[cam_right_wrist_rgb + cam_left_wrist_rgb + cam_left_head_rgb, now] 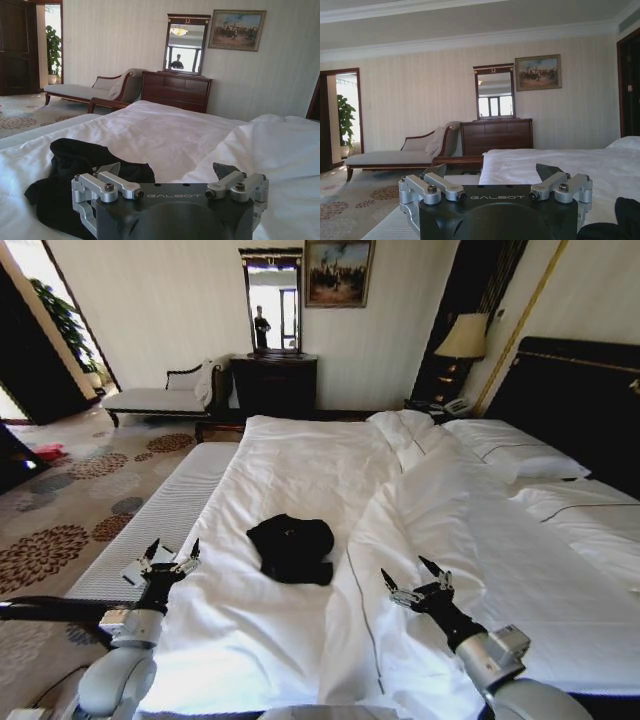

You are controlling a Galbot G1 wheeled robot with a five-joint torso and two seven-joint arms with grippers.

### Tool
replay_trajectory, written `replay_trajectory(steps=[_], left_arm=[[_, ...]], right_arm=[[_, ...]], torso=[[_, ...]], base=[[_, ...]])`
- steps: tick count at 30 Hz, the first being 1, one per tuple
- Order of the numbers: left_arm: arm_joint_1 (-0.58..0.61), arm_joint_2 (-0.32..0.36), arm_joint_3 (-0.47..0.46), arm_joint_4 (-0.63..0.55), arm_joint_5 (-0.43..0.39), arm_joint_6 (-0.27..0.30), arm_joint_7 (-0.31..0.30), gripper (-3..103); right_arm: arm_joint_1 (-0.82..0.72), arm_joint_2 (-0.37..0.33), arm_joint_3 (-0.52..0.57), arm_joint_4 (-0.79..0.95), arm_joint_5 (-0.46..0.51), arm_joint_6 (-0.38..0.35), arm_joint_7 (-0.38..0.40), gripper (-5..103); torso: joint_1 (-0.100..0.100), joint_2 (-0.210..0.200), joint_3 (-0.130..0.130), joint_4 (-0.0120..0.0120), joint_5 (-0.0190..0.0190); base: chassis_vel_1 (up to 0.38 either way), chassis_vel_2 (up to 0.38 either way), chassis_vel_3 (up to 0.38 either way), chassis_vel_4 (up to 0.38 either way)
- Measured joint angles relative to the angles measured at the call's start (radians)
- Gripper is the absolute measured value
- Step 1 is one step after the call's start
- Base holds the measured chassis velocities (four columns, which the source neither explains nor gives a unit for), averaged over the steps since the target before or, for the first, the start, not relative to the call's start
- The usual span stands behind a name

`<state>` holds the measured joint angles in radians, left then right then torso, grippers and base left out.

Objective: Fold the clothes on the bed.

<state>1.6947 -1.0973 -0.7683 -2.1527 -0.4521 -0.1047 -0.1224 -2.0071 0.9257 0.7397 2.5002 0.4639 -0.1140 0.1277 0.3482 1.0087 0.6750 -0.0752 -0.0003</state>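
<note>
While both sets of jaws are hovering spread and empty, the black T-shirt (pixel 291 547) is lying crumpled on the bed (pixel 300 470), ahead between left gripper (pixel 172 555) and right gripper (pixel 413 580); folding seems unstarted.

A black T-shirt (pixel 291 547) lies crumpled in a heap on the white duvet of the bed (pixel 300 470), near its foot. The left gripper (pixel 172 561) hovers at the bed's left edge, fingers spread, apart from the shirt. The right gripper (pixel 418 580) hangs over a duvet fold to the shirt's right, fingers also spread. White pillows (pixel 520 455) lie against the dark headboard (pixel 580 390).
</note>
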Motion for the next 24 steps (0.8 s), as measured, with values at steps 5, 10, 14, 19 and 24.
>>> replay_trajectory(steps=[5, 10, 14, 19, 24], left_arm=[[0.000, 0.001, 0.001, 0.000, 0.000, 0.000, -0.001, 100], [0.002, 0.000, 0.005, -0.003, 0.007, 0.000, -0.001, 100], [0.004, -0.004, 0.005, -0.004, 0.008, 0.000, 0.000, 100], [0.006, -0.005, 0.006, -0.004, 0.010, 0.000, 0.000, 100], [0.005, 0.000, 0.005, -0.008, 0.009, 0.000, -0.001, 100]], right_arm=[[0.008, -0.003, -0.010, 0.000, 0.032, -0.031, 0.012, 100], [0.013, -0.023, -0.020, -0.001, 0.086, -0.136, 0.063, 100], [0.016, -0.032, -0.012, -0.001, 0.051, -0.179, 0.105, 100], [0.019, -0.032, -0.021, -0.001, 0.046, -0.203, 0.121, 100], [0.012, -0.027, -0.053, -0.001, 0.036, -0.224, 0.129, 100]], torso=[[0.000, 0.000, 0.000, 0.0001, -0.0004], [0.000, 0.000, 0.000, 0.0001, 0.0015], [0.000, 0.000, 0.000, -0.0002, 0.0008], [0.000, 0.000, 0.000, 0.0001, -0.0003], [0.000, 0.000, 0.000, -0.0003, 0.0002]], base=[[0.108, 0.072, -0.074, -0.068], [-0.012, -0.029, 0.012, 0.009], [-0.038, -0.029, 0.024, 0.012], [0.000, 0.000, 0.000, 0.000], [0.000, 0.000, 0.000, 0.000]])
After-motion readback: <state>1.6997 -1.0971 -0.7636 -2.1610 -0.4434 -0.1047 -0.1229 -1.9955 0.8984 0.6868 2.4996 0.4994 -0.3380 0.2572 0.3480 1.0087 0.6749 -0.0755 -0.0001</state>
